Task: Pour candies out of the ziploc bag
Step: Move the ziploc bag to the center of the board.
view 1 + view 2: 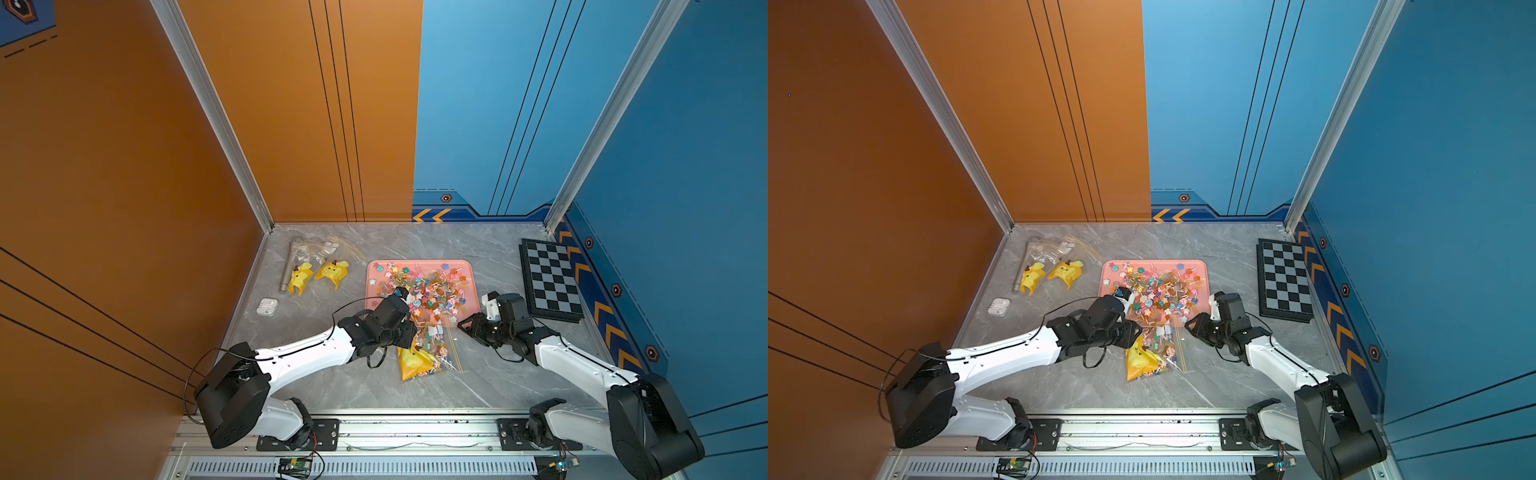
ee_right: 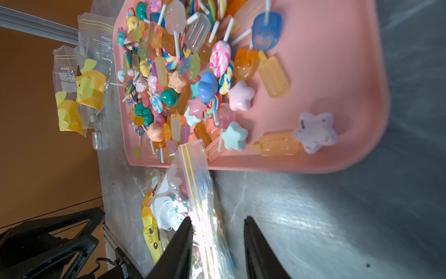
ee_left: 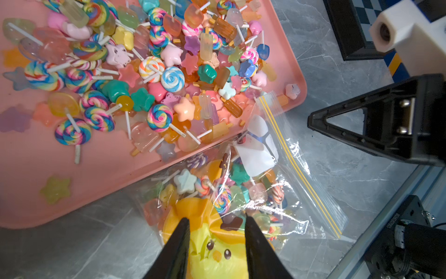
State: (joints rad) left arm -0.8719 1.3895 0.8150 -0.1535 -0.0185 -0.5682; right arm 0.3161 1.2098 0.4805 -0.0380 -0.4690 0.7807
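The pour looks well along but unfinished. Most candies [image 1: 428, 291] lie heaped on the pink tray [image 1: 419, 262], yet a good number sit inside the bag [image 3: 255, 154], along with a yellow chick [image 3: 217, 251].

The bag lies slack on the table [image 1: 478, 386], just in front of the tray. One end of its zip-strip mouth rests over the tray's near rim.

The left gripper [image 3: 216, 221] has its 2 jaws spread apart over the bag's closed end, with the chick showing between them. No pinch on the plastic is visible.

The right gripper [image 2: 217, 219] is also spread. The zip edge runs between its jaws, with clear space on 1 side, so it holds nothing.

The next move probably calls for closing the right gripper on the zip edge, so the leftover candies can slide toward the mouth and onto the tray. The other gripper may need to keep the mouth open. Plastic this slack could fold and trap candies near the chick.
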